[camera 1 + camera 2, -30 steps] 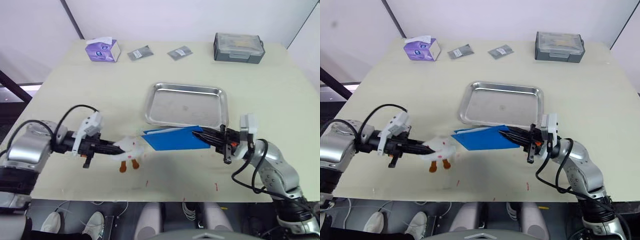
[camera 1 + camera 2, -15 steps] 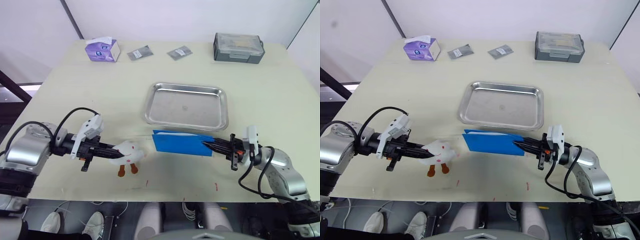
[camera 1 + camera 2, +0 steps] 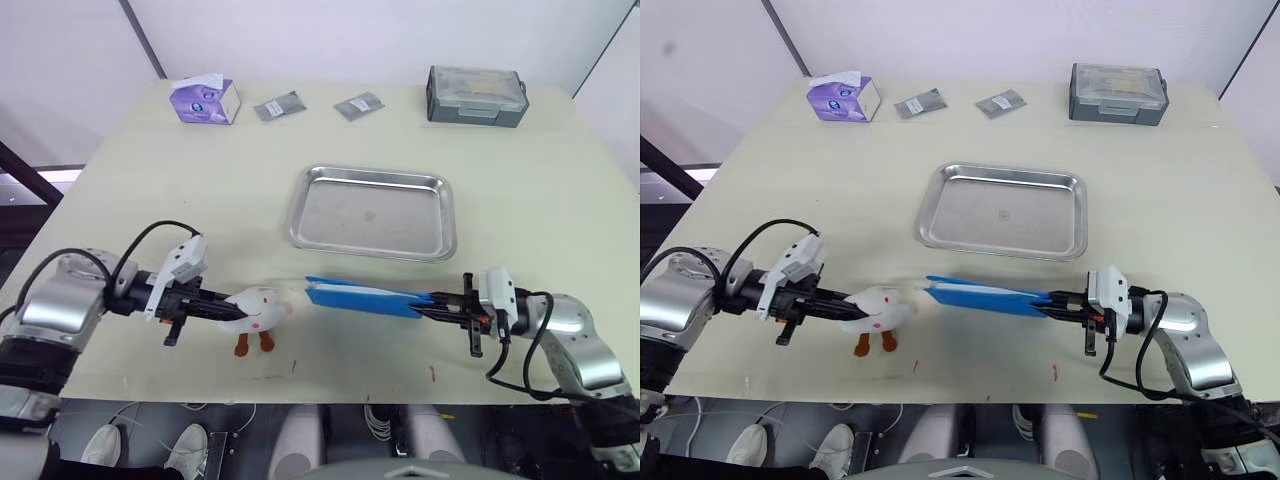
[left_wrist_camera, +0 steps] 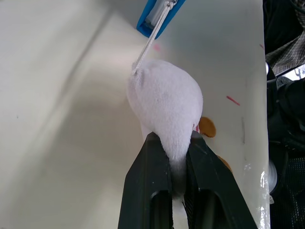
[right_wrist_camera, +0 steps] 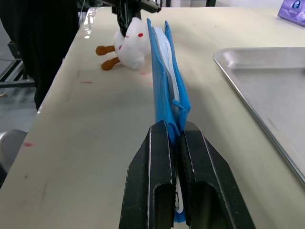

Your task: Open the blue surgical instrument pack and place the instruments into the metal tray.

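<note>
Right gripper (image 5: 174, 131) pinches blue pack (image 3: 362, 297) edge; left gripper (image 4: 172, 143) clamps white duck toy (image 3: 252, 309); zip is run, let go of toy next.

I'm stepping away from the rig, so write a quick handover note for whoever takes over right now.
Left end effector: shut on the white duck toy, which hangs by a white cord from the pack's near end.
Right end effector: shut on the blue surgical instrument pack, held on edge above the table, in front of the metal tray.
Done: pack and toy gripped, zip edge up.
Left: pack unzipped but no instruments out, tray empty. Likely next step is letting go of the toy.
</note>
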